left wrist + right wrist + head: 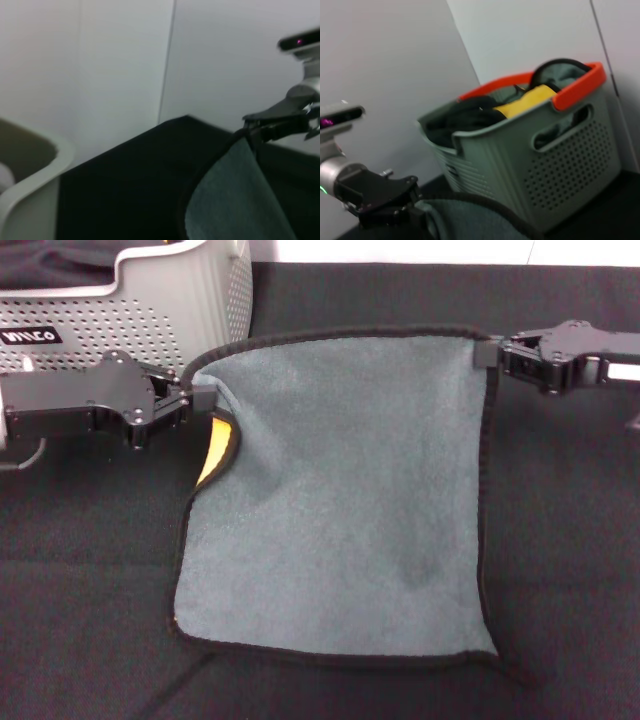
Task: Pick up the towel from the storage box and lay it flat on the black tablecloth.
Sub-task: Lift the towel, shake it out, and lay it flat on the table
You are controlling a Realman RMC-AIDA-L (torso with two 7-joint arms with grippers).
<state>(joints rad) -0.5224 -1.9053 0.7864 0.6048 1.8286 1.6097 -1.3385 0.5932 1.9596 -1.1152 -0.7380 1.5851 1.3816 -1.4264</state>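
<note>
Head view: the towel [340, 500] is out of the storage box [150, 295] and is spreading grey-teal face up over the black tablecloth [560, 540]. The laying-flat step appears nearly done. The left gripper [197, 398] is pinching the far left corner, and the right gripper [492, 350] is pinching the far right corner; both sets of fingers are closed on the dark stitched edge. Near the left gripper, a fold is exposing the yellow underside. The near edge is resting on the cloth. The next move calls for lowering both far corners evenly, flattening the left fold, then releasing.

Left wrist view: the towel [235, 200] is hanging as a taut sheet running to the right gripper [250, 129], which is clamping its corner. The storage box rim [35, 170] is sitting to one side.

Right wrist view: the left gripper [417, 212] is gripping the towel [470, 222] corner just in front of the storage box [530, 155], which is holding other cloths.
</note>
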